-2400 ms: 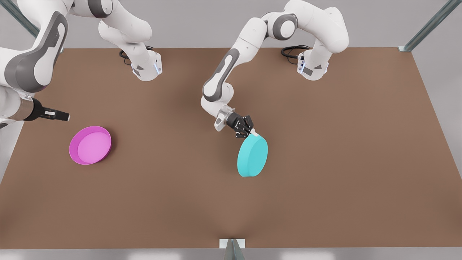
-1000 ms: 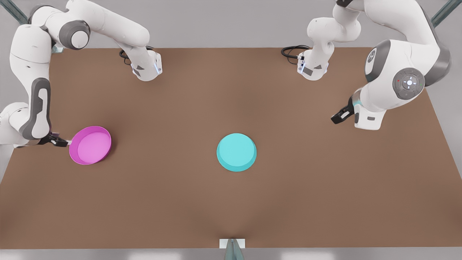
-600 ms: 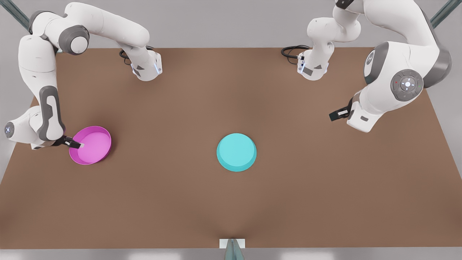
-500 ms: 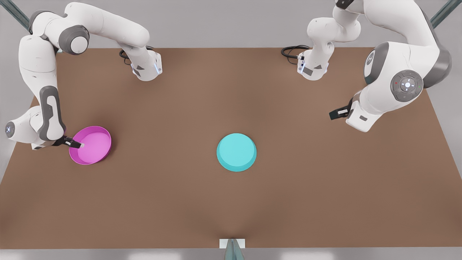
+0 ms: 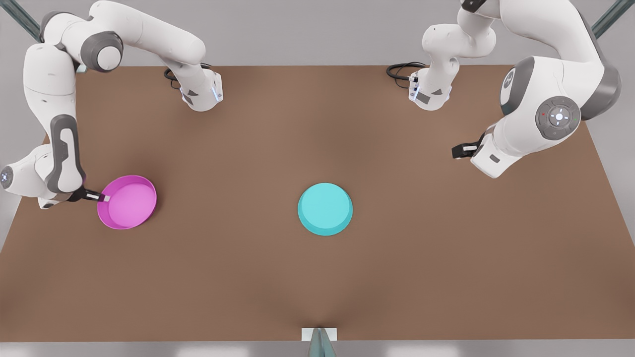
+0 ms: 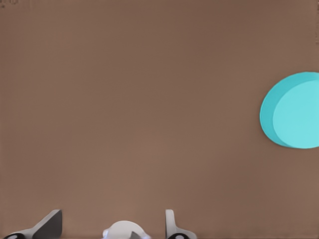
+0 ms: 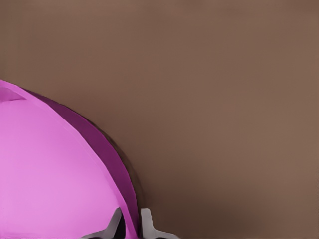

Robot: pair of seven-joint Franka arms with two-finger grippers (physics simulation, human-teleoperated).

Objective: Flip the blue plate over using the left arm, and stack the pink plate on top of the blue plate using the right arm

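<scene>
Flip done: the round cyan blue plate point(image 5: 325, 208) lies base-up mid-desk point(image 5: 317, 277). The right pincer point(image 5: 102, 198) pinches the round magenta pink plate point(image 5: 127, 202) by its rim; next, lift and carry it across. The left pincer point(image 5: 459, 150) waits, spread wide.

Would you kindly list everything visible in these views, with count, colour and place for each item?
Round shallow magenta-pink plate: one, pink with lighter inside, open side up, on the front view's left, its rim pinched by a claw.
Round shallow cyan-turquoise plate: one, cyan, flat base up, near the table's middle, touched by nothing.
Brown flat table: one, brown, under both plates.
Black cables: two coils, black, by the arm bases at the far edge.
Right claw: one, black with pale tips, shut on the pink plate's rim at its side toward the front view's left.
Left claw: one, black, open, raised on the front view's right, waiting apart from the cyan plate.
</scene>
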